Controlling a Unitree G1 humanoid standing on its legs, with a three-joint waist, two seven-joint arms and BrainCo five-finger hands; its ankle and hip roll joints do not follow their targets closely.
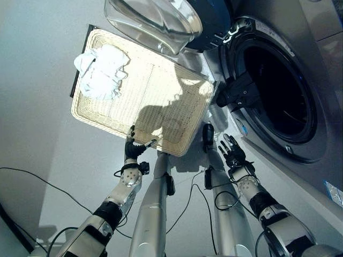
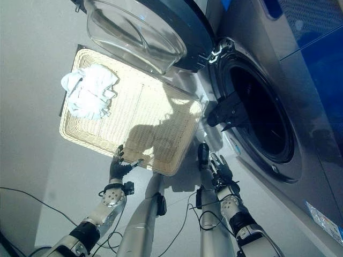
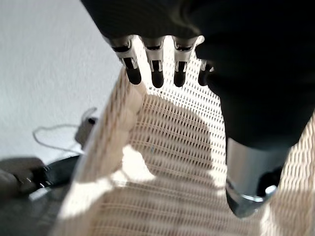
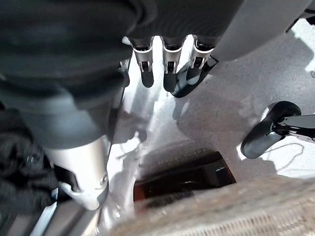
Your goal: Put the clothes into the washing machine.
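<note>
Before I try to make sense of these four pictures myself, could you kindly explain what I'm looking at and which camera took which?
It is a humanoid robot beside a front-loading washing machine whose glass door is swung open. The two wide pictures come from a stereo camera on its head, looking down. A flat wicker basket is held up off the floor with white clothes bunched in its far corner. The left hand is open at the basket's near rim; the right hand is open, holding nothing, near the machine. The two close pictures come from wrist cameras, looking past each hand's fingers.
</note>
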